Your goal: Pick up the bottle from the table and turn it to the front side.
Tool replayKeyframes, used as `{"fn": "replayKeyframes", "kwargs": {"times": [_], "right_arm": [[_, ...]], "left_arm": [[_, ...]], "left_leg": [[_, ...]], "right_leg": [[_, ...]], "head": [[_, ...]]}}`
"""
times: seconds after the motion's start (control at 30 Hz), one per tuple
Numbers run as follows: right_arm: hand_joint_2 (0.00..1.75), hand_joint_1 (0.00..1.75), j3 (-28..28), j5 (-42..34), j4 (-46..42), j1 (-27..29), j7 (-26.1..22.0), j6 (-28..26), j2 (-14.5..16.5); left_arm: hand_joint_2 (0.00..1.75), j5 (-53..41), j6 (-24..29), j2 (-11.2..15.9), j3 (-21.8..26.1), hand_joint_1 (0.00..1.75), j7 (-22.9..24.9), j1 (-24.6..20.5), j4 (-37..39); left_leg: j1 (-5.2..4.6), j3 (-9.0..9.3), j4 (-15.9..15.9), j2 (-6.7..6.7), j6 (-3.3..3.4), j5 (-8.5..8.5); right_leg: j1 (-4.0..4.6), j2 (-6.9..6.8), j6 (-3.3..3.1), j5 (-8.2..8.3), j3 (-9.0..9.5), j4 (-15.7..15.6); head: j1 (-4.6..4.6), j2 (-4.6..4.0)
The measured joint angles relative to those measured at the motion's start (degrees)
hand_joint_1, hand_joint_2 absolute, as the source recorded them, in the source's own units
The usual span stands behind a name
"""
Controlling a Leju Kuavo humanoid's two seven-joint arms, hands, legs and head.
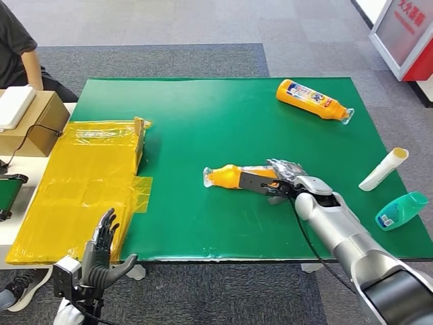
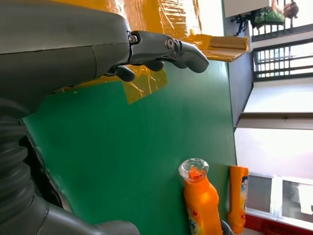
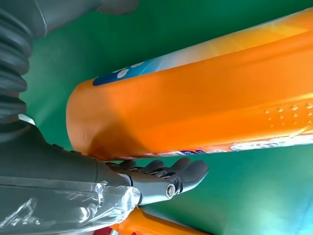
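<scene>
A: Green table mat (image 1: 204,223). The orange bottle (image 1: 230,176) lies flat under the right hand (image 1: 283,177), fingers not wrapped round its body.

B: Smooth rigid plastic, probably slippery; mid-body grip suits. Left hand (image 1: 102,250) idle, fingers spread.

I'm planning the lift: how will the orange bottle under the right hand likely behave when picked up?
The orange bottle lies on its side on the green mat, so it may roll. Its plastic looks smooth and glossy, so it could slip in the right hand. It appears rigid enough to hold its shape.
</scene>
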Motion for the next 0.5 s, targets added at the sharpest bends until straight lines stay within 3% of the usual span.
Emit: {"fn": "replayKeyframes", "kwargs": {"times": [0.5], "right_arm": [[1.75, 0.00, 1.2, -1.9, -0.9, -1.0, -1.4, -0.6, 0.1]], "left_arm": [[1.75, 0.0, 0.0, 0.0, 0.1, 0.00, -0.3, 0.3, 0.1]], "left_leg": [[0.00, -0.01, 0.0, 0.00, 0.00, 0.00]], "right_leg": [[0.00, 0.00, 0.00, 0.00, -0.01, 0.0]], "head": [[-0.01, 0.00]]}}
